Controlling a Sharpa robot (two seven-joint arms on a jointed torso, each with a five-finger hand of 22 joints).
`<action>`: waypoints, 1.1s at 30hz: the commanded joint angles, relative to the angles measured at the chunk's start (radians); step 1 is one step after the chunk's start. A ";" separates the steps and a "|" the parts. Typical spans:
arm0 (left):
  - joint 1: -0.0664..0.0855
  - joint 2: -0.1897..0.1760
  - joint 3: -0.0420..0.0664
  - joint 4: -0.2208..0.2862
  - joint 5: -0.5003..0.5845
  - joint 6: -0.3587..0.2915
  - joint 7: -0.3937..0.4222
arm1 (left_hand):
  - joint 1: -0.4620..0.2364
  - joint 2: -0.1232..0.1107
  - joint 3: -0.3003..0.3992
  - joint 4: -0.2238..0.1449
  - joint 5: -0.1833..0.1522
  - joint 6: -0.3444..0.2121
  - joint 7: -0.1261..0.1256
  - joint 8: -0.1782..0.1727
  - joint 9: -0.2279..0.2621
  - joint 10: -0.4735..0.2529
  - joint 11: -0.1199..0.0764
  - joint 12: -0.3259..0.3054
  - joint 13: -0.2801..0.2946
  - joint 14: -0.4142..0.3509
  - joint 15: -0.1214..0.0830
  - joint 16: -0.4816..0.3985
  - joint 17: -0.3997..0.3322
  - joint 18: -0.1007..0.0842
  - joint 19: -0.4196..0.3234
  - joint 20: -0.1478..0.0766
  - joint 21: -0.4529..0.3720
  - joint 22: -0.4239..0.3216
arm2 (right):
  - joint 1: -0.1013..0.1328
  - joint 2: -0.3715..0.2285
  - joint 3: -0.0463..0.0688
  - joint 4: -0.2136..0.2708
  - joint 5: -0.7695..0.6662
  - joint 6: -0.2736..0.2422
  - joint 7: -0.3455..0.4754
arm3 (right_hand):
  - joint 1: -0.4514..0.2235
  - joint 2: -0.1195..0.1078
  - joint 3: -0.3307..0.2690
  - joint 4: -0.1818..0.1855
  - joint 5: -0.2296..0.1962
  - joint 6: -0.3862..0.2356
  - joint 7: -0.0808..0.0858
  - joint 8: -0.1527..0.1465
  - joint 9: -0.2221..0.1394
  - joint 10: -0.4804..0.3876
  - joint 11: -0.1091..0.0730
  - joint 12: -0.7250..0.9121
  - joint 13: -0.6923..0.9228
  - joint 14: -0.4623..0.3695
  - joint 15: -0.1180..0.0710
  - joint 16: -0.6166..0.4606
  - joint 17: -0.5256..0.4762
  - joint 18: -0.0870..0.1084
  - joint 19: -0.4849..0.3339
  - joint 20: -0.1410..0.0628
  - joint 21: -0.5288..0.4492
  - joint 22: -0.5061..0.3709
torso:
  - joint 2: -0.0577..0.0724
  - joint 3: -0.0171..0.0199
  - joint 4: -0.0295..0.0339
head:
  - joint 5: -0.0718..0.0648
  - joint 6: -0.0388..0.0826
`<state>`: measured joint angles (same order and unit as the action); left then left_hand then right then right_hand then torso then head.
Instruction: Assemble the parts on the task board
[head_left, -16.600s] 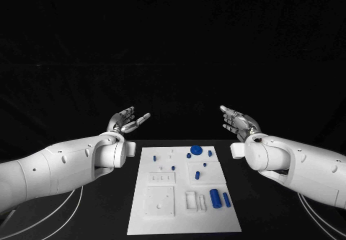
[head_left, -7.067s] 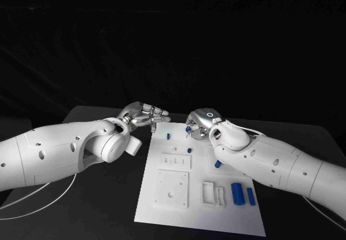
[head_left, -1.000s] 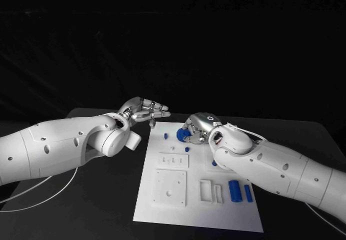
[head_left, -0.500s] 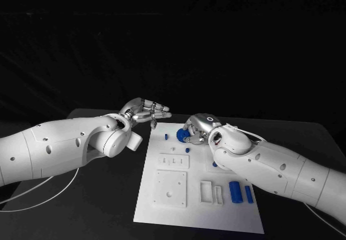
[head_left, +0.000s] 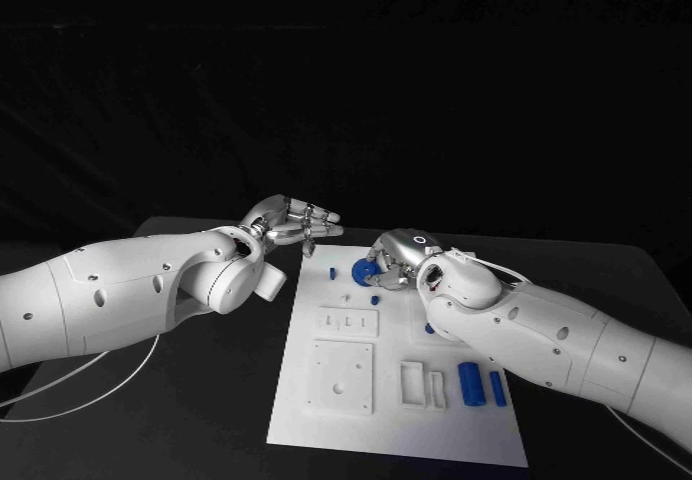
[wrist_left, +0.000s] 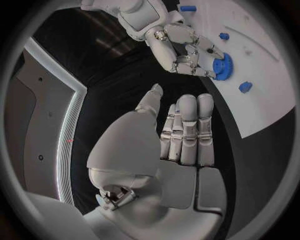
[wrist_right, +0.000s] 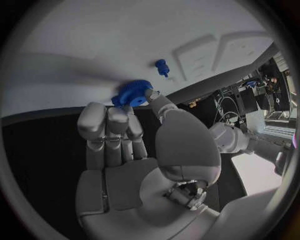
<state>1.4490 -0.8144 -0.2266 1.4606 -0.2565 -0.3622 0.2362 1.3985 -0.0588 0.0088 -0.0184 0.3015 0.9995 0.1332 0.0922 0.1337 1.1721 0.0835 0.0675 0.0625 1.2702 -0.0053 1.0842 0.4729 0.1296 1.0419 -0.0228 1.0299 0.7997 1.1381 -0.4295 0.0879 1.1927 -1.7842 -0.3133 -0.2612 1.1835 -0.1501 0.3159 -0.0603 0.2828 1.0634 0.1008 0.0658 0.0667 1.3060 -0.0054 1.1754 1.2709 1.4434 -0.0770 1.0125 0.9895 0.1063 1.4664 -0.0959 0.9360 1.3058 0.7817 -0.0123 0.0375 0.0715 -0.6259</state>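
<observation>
Matt white plastic task board (head_left: 346, 400), matt blue plastic gear (wrist_right: 132, 93), black matt table (head_left: 188, 400).

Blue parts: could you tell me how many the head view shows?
6: gear in the right hand, two pegs nearby, a piece by the right arm, two cylinders nearest; more may be hidden.

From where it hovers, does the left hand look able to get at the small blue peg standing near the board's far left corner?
Probably yes. The left hand hovers empty just beyond the white task board, and the small blue peg stands uncovered nearby. The right hand holds the blue gear beside it, which leaves little room.
</observation>
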 joint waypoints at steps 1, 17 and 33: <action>0.003 0.002 0.001 0.001 -0.003 0.005 0.006 | 0.005 -0.002 0.015 -0.003 0.048 -0.007 0.001 0.003 -0.002 -0.004 0.004 -0.004 -0.001 0.004 0.002 0.005 -0.001 0.019 0.007 0.000 -0.005 0.002 | -0.002 -0.001 -0.002 -0.003 0.016 0.045 0.005 | -0.010 0.001 -0.014 0.019 -0.001 -0.008 0.001 -0.004 -0.001 -0.001 0.004 -0.004 -0.002 0.002 0.003 -0.005 -0.002 0.015 0.061 0.003 -0.006 -0.002 | 0.000 -0.0007 0.0002 | -0.002 0.001; 0.003 0.002 0.001 0.005 -0.006 0.003 0.003 | -0.011 -0.017 0.036 -0.004 0.000 -0.008 0.001 0.004 -0.003 -0.004 0.004 -0.003 -0.001 0.005 0.003 0.006 -0.001 0.020 0.007 0.001 -0.006 0.005 | 0.002 -0.011 -0.008 0.003 0.028 0.050 0.001 | 0.009 -0.002 -0.072 0.093 -0.072 -0.014 0.002 -0.003 0.000 -0.003 0.007 -0.002 -0.007 0.002 0.005 -0.005 -0.004 0.018 0.060 0.005 -0.008 -0.009 | 0.000 0.0012 -0.0038 | -0.006 0.001; 0.003 -0.009 0.001 -0.010 -0.006 0.002 0.005 | -0.013 -0.018 0.039 -0.005 -0.001 -0.009 0.001 0.006 -0.003 -0.004 0.004 -0.003 -0.001 0.005 0.003 0.006 -0.001 0.020 0.008 0.001 -0.008 0.006 | 0.002 -0.121 0.015 0.113 0.063 -0.088 -0.012 | 0.017 -0.022 -0.097 0.132 -0.074 -0.020 0.002 -0.003 0.000 -0.001 0.007 -0.001 -0.009 0.002 0.005 -0.001 -0.002 0.020 0.061 0.005 -0.002 -0.018 | -0.003 0.0049 -0.0072 | -0.013 0.016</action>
<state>1.4490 -0.8237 -0.2268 1.4517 -0.2584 -0.3630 0.2339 1.3866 -0.0709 0.0422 -0.0252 0.2990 0.9948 0.1356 0.0922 0.1314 1.1721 0.0835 0.0675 0.0625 1.2701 -0.0053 1.0836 0.4731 0.1361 1.0419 -0.0227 1.0259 0.8044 1.1399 -0.5439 0.1012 1.2965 -1.7364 -0.3463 -0.2669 1.1992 -0.1701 0.2156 0.0704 0.2054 1.0503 0.1032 0.0657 0.0668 1.3026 -0.0018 1.1754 1.2626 1.4434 -0.0770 1.0125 0.9863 0.1061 1.4664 -0.0959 0.9324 1.2889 0.7791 -0.0084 0.0326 0.0631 -0.6147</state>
